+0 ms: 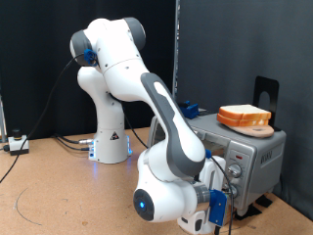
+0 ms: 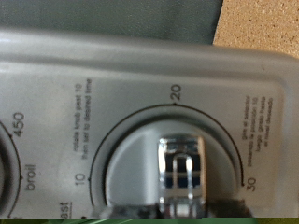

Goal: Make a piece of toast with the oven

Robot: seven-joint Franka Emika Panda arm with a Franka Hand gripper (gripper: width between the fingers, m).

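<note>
Arm bent low at lower right; hand [image 1: 221, 188] against the oven [image 1: 249, 157] knob [image 2: 182, 173]; finger spacing cannot be told.

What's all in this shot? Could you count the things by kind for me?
Robot arm: 1
Gripper: 1, at the oven's knobs
Oven: 1
Bread on the oven: 1 stack
Knobs in the exterior view: 2
Total: 6
</note>
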